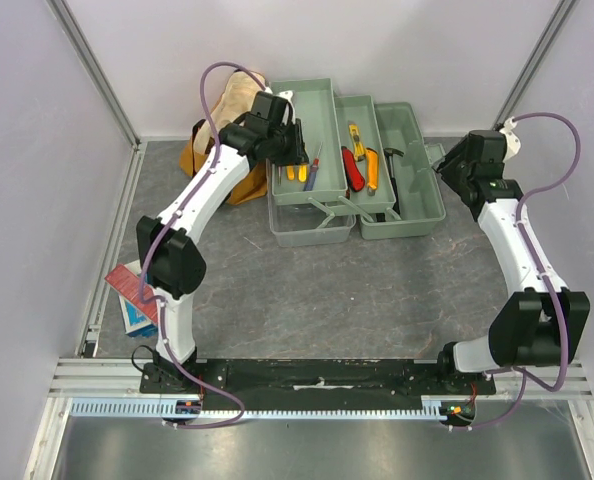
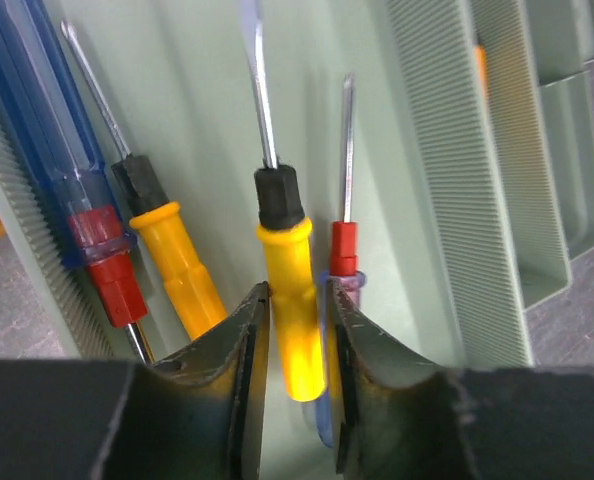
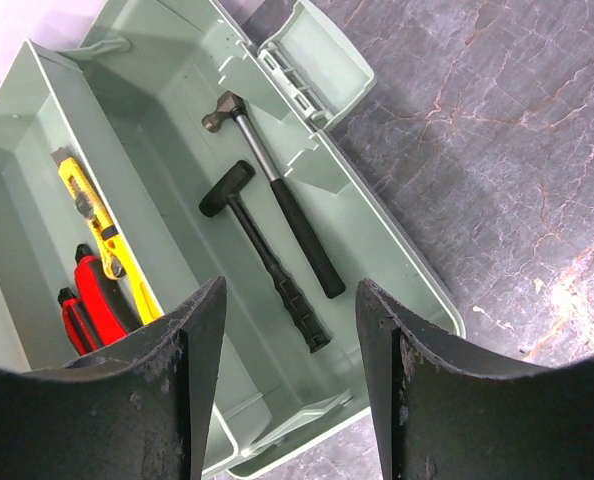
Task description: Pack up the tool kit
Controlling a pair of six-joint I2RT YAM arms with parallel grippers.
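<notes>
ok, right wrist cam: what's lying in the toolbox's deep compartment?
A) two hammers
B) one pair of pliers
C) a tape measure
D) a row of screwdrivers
A: the deep compartment of the toolbox holds a slim-headed hammer and a block-headed hammer, both with black grips, lying side by side.

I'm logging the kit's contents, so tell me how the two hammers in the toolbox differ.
The steel-necked hammer has a slimmer, curved head, while the all-black hammer has a blocky one. The steel-necked hammer shows a bare metal neck above a smooth black grip, whereas the all-black hammer is dark throughout, with a ribbed grip. Both lie flat and roughly parallel in the toolbox, heads pointing the same way.
</notes>
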